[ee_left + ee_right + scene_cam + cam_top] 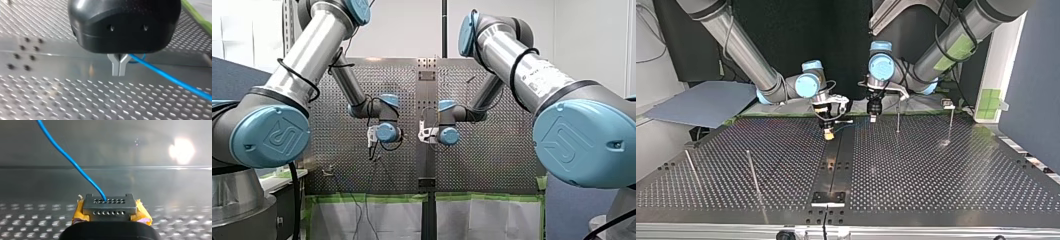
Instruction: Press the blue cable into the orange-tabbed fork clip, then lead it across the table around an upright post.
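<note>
The blue cable [170, 78] runs out sideways from between the metal fingers [115, 67] of my black left gripper [119, 71], which is shut on it just above the perforated table [75, 100]. In the right wrist view the blue cable [70, 161] rises from between my right gripper's [108, 203] yellow-padded fingers [141, 213], which are shut on it. In the top view my right gripper [828, 132] and my left gripper [873, 118] hang close together at the table's far middle, and a short span of blue cable [852, 124] joins them. No orange-tabbed clip can be made out.
Thin upright posts stand on the table: two at the top view's right [898, 118] [950, 124] and two at its left [753, 172] [692, 169]. A small fixture [947, 104] sits at the far right edge. A plain metal strip [836, 160] runs down the table's middle.
</note>
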